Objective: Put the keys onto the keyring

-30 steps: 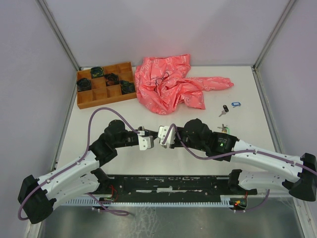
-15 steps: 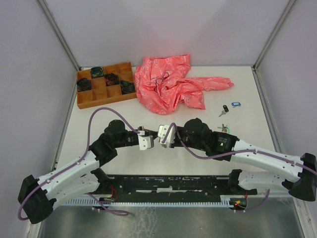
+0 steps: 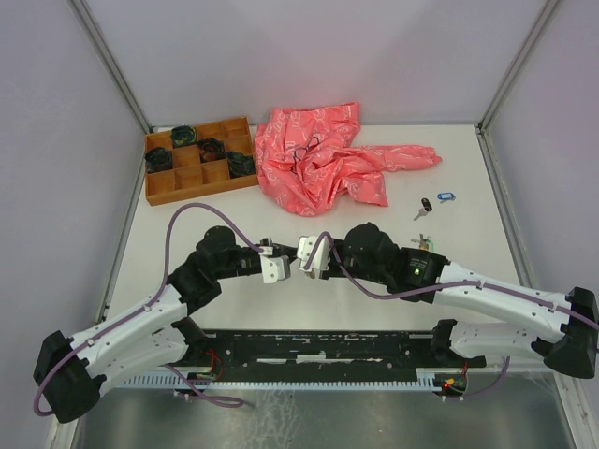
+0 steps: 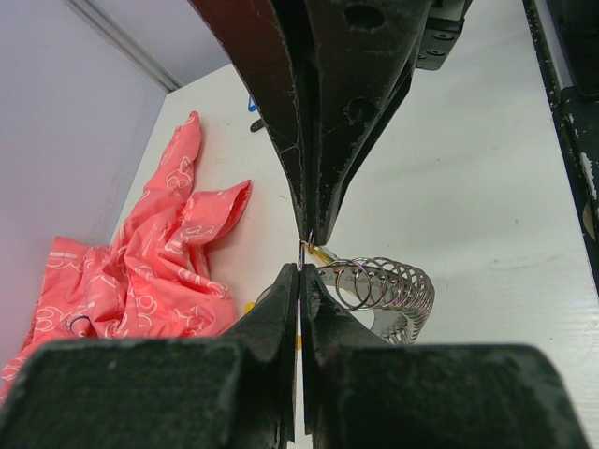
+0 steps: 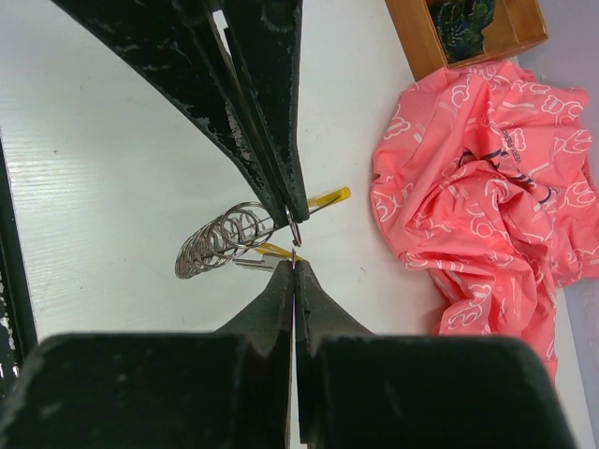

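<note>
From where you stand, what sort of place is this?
Likely a robot lab test cell: a white table walled by plain panels, a left arm and right arm bolted on, a wooden tray.

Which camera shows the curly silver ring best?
The left wrist view. There the ring sits big in the middle, and you can see each silver coil on its own. The right wrist view shows it too, but smaller, with the coils bunched together. In the top view I cannot make it out.
</note>
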Available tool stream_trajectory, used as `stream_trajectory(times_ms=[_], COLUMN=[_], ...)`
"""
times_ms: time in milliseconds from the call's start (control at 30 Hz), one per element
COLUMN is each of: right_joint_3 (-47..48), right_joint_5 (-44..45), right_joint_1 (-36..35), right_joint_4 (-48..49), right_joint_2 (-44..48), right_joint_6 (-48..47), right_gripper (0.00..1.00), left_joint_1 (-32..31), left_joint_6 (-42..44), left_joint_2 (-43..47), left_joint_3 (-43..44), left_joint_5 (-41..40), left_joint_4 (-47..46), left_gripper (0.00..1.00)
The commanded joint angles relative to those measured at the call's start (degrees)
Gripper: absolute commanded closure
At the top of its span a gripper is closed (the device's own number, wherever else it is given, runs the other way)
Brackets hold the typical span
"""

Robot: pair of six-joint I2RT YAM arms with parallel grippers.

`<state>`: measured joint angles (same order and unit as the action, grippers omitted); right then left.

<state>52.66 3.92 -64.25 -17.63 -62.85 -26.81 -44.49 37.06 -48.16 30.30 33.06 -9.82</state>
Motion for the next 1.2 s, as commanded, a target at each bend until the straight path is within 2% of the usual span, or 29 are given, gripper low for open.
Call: stream_trajectory(times_ms=[0, 1167], right_joint_3=[2.36, 2.10], right_joint_5=[-0.19, 0.25], right_joint_1=[0.26, 0.87], right_joint_4=[2.87, 2.99], right_joint_2=[0.92, 1.56], right_joint_6=[0.91, 1.64], right_gripper=[0.99, 0.99], left_joint_1=[-0.03, 0.01], left_joint_6=[-2.12, -2.34], left_joint_2=[0.72, 0.17], left_joint_3=[0.61, 0.83], left_joint_5=[0.09, 2.09], left_joint_4=[-3.71, -3.62], left_gripper=[0.97, 0.97])
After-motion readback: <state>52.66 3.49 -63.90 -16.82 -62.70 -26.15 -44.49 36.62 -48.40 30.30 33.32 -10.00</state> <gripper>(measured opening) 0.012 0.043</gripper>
